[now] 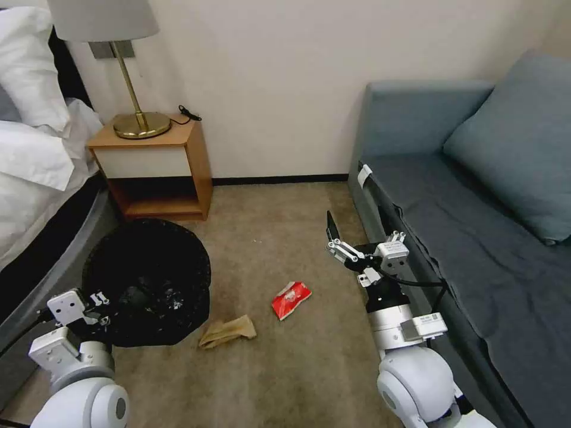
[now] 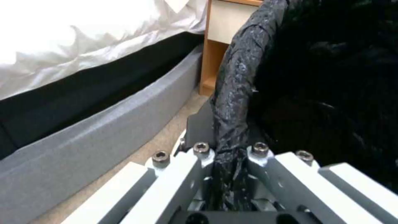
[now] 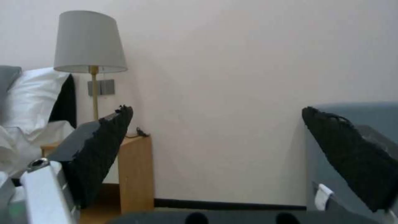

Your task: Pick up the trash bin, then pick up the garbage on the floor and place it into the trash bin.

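Left gripper is low on the left, clamped tight; right gripper hangs forward, its fingers spread.

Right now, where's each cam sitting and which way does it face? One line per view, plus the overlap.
Head view: high on the robot, facing forward and down at carpet between bed and sofa; shows the left gripper at the trash bin and the right gripper raised, open.
Left wrist view: along the left gripper, shut on the trash bin rim; bed beyond.
Right wrist view: level toward the wall, between the right gripper fingers.
Shared: the nightstand.
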Robot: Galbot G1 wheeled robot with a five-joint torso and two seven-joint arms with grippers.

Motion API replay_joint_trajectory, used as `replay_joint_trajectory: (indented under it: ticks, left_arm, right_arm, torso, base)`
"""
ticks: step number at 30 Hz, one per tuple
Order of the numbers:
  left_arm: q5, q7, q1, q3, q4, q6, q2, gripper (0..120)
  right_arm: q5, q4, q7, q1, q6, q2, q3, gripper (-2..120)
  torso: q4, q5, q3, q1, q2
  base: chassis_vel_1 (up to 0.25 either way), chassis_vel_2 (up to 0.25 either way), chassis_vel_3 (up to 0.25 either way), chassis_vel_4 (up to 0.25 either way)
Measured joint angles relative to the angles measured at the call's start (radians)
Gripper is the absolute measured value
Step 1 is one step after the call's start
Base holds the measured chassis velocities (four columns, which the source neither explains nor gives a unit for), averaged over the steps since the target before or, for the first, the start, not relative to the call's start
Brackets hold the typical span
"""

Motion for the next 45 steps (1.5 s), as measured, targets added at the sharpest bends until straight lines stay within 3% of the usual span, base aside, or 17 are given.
replay_joint_trajectory:
  ticks: [18,25,31,33,35,36,39,41,43,45]
  left_arm:
    - [-0.005,0.001,-0.002,-0.004,0.004,0.002,0.000,3]
    - [-0.005,0.008,-0.006,-0.010,0.012,0.000,0.000,3]
    - [-0.001,0.010,-0.008,-0.006,0.016,-0.003,0.000,3]
    - [0.003,0.010,-0.006,-0.003,0.020,-0.007,0.000,3]
    - [0.004,0.010,-0.005,-0.002,0.022,-0.009,0.000,3]
    - [0.004,0.010,-0.005,-0.002,0.022,-0.009,0.000,3]
    - [0.005,0.010,-0.005,-0.001,0.022,-0.010,0.000,3]
    - [0.005,0.010,-0.005,0.000,0.021,-0.010,0.000,3]
    - [0.006,0.009,-0.006,0.002,0.017,-0.009,0.000,3]
    - [0.006,0.009,-0.006,0.004,0.015,-0.008,0.000,3]
  right_arm:
    - [0.007,-0.057,-0.043,0.061,0.038,-0.024,-0.029,100]
    - [0.103,-0.214,-0.147,0.251,0.046,-0.185,-0.122,100]
    - [0.117,-0.378,-0.245,0.383,0.016,-0.242,-0.195,100]
    - [0.151,-0.429,-0.269,0.432,-0.066,-0.257,-0.227,100]
    - [0.267,-0.427,-0.262,0.462,-0.216,-0.270,-0.250,100]
    - [0.267,-0.427,-0.262,0.462,-0.216,-0.270,-0.250,100]
    - [0.350,-0.421,-0.311,0.516,-0.416,-0.280,-0.256,100]
    - [0.356,-0.421,-0.331,0.524,-0.446,-0.281,-0.255,100]
    - [0.433,-0.432,-0.467,0.601,-0.714,-0.281,-0.246,100]
    - [0.408,-0.461,-0.537,0.637,-0.750,-0.277,-0.254,100]
  torso:
    - [-0.0001,0.0002,0.000,0.000,0.000]
    - [-0.0001,0.0001,0.000,0.000,0.000]
    - [0.0000,0.0003,0.000,0.000,0.000]
    - [0.0001,0.0002,0.000,0.000,0.000]
    - [0.0000,0.0003,0.000,0.000,0.000]
    - [0.0000,0.0003,0.000,0.000,0.000]
    - [-0.0002,0.0002,0.000,0.000,0.000]
    - [-0.0002,0.0001,0.000,0.000,0.000]
    - [-0.0002,0.0000,0.000,0.000,0.000]
    - [-0.0001,-0.0003,0.000,0.000,0.000]
  base:
    - [-0.118,0.116,0.122,-0.117]
    - [0.000,0.000,0.000,0.000]
    - [0.000,0.000,0.000,0.000]
    - [0.000,0.000,0.000,0.000]
    - [0.000,0.000,0.000,0.000]
    - [0.000,0.000,0.000,0.000]
    - [0.000,0.000,0.000,0.000]
    - [0.000,0.000,0.000,0.000]
    - [0.000,0.000,0.000,0.000]
    - [0.000,0.000,0.000,0.000]
